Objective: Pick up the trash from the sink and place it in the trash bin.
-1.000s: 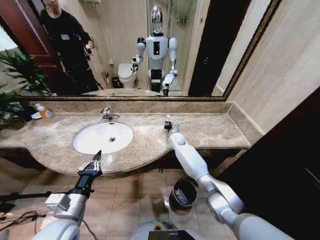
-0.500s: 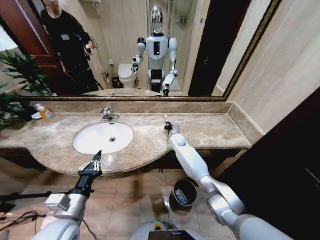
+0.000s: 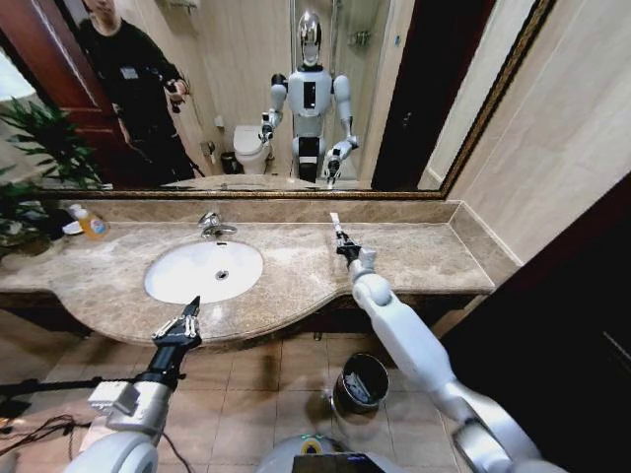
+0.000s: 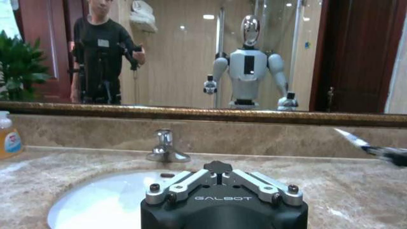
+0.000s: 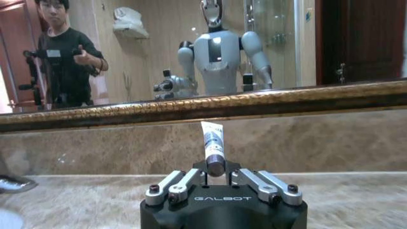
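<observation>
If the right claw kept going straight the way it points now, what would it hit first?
Most likely the marble backsplash below the mirror. The right claw, shut on a white tube, points across the counter at that wall, with nothing standing between. The tube's tip would touch first; depth is hard to judge.

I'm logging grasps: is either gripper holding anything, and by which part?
The right gripper holds a small white tube by its dark cap end. The left gripper holds nothing.

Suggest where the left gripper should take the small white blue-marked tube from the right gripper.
Likely the tube's free white half, from the crimped-tip side: its dark cap end is clamped in the right gripper, the rest jutting out tilted. The left gripper hangs shut by the marble counter's edge.
</observation>
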`<state>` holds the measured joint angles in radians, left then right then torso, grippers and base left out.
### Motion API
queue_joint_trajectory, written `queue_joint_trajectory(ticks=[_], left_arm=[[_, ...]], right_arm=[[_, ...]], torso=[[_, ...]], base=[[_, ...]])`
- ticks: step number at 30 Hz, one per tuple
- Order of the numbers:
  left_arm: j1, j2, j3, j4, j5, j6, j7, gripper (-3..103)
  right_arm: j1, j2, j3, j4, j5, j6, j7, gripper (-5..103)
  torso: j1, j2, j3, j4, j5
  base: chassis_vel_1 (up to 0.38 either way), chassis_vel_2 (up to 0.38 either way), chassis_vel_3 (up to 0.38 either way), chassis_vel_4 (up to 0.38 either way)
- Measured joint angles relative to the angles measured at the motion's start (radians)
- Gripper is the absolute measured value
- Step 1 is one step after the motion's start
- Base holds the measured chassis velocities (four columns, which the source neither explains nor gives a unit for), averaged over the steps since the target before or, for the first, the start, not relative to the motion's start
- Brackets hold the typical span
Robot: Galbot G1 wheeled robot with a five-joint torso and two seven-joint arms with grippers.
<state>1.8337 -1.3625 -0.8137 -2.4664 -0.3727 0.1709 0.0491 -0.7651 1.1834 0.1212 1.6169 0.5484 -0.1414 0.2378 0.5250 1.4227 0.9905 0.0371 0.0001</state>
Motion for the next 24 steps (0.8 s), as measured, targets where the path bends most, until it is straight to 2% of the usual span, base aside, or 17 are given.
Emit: queue_joint_trajectory(ticks=[1, 3, 5, 7, 11, 14, 15, 17, 19, 21, 24], left_arm=[[0.000, 0.000, 0.000, 0.000, 0.000, 0.000, 0.000, 0], [0.000, 0.000, 0.000, 0.000, 0.000, 0.000, 0.000, 0], [0.000, 0.000, 0.000, 0.000, 0.000, 0.000, 0.000, 0], [0.000, 0.000, 0.000, 0.000, 0.000, 0.000, 0.000, 0], [0.000, 0.000, 0.000, 0.000, 0.000, 0.000, 0.000, 0], [0.000, 0.000, 0.000, 0.000, 0.000, 0.000, 0.000, 0], [0.000, 0.000, 0.000, 0.000, 0.000, 0.000, 0.000, 0], [0.000, 0.000, 0.000, 0.000, 0.000, 0.000, 0.000, 0], [0.000, 0.000, 0.000, 0.000, 0.000, 0.000, 0.000, 0], [0.000, 0.000, 0.000, 0.000, 0.000, 0.000, 0.000, 0], [0.000, 0.000, 0.000, 0.000, 0.000, 0.000, 0.000, 0]], right_arm=[[0.000, 0.000, 0.000, 0.000, 0.000, 0.000, 0.000, 16], [-0.109, -0.049, 0.052, 0.090, 0.019, -0.005, -0.025, 16], [-0.109, -0.049, 0.052, 0.090, 0.019, -0.005, -0.025, 16], [-0.233, -0.113, 0.119, 0.196, 0.048, 0.016, -0.072, 16], [-0.322, -0.163, 0.189, 0.265, 0.096, 0.042, -0.108, 16], [-0.475, -0.193, 0.326, 0.339, 0.155, 0.040, -0.200, 16], [-0.564, -0.197, 0.392, 0.358, 0.160, 0.053, -0.251, 16], [-0.594, -0.197, 0.413, 0.363, 0.160, 0.063, -0.266, 16], [-0.708, -0.189, 0.488, 0.378, 0.158, 0.107, -0.309, 16], [-0.746, -0.183, 0.509, 0.380, 0.155, 0.126, -0.324, 16], [-0.858, -0.152, 0.563, 0.371, 0.135, 0.186, -0.403, 16]], torso=[[0.000, 0.000, 0.000, 0.0000, 0.0000], [0.000, 0.000, 0.000, -0.0004, 0.0007], [0.000, 0.000, 0.000, -0.0004, 0.0007], [0.000, 0.000, 0.000, -0.0003, 0.0005], [0.000, 0.000, 0.000, 0.0000, 0.0003], [0.000, 0.000, 0.000, -0.0002, 0.0000], [0.000, 0.000, 0.000, -0.0005, 0.0004], [0.000, 0.000, 0.000, -0.0006, 0.0003], [0.000, 0.000, 0.000, -0.0004, 0.0003], [0.000, 0.000, 0.000, -0.0004, 0.0003], [0.000, 0.000, 0.000, -0.0003, 0.0000]], base=[[0.000, 0.000, 0.000, 0.000], [0.000, 0.000, 0.000, 0.000], [0.000, 0.000, 0.000, 0.000], [0.000, 0.000, 0.000, 0.000], [0.000, 0.000, 0.000, 0.000], [0.000, 0.000, 0.000, 0.000], [0.000, 0.000, 0.000, 0.000], [0.000, 0.000, 0.000, 0.000], [0.000, 0.000, 0.000, 0.000], [0.000, 0.000, 0.000, 0.000], [0.000, 0.000, 0.000, 0.000]])
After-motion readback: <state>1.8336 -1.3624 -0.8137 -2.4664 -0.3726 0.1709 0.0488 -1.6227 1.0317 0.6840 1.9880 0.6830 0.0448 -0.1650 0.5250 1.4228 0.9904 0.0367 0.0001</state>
